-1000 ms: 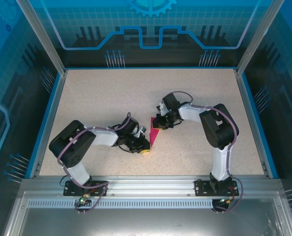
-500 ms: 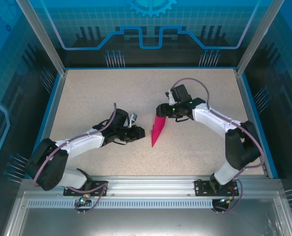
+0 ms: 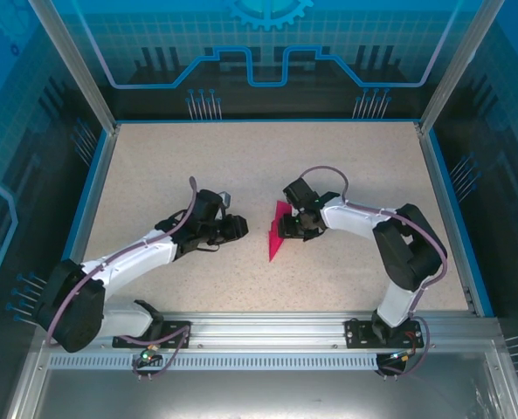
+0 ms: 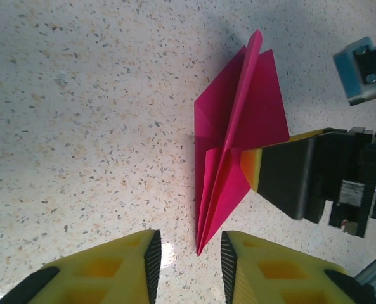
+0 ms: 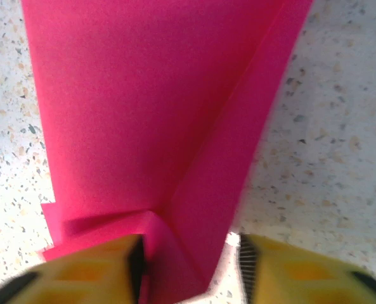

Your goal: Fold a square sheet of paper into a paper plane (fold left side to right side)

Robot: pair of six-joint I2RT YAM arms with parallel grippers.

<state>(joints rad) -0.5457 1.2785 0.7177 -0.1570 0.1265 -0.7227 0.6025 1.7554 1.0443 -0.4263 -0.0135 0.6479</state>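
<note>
The paper plane (image 3: 277, 234) lies on the table (image 3: 154, 166) a little right of centre. It is folded to a narrow dart, with its nose toward the near edge and its wide tail toward the far side. We find the right claw (image 3: 287, 229) at the middle of the plane's right side, reaching in from the right. In the right wrist view its two yellow fingers (image 5: 80, 275) stand partly spread, one on each side of the right wing's edge. The finger on the left of that view sits against the paper, while a thin strip of table shows between that edge and the other finger. We therefore read this claw as straddling the paper, not clamped on it. The left claw (image 3: 239, 225) sits just left of the plane, apart from it. In the left wrist view its fingers (image 4: 118, 266) are partly spread with nothing gripped, and the nose of the plane points toward the gap between them. That view also shows the wings lifted unevenly, and one yellow fingertip of the right claw resting against the plane beneath a wing.
</note>
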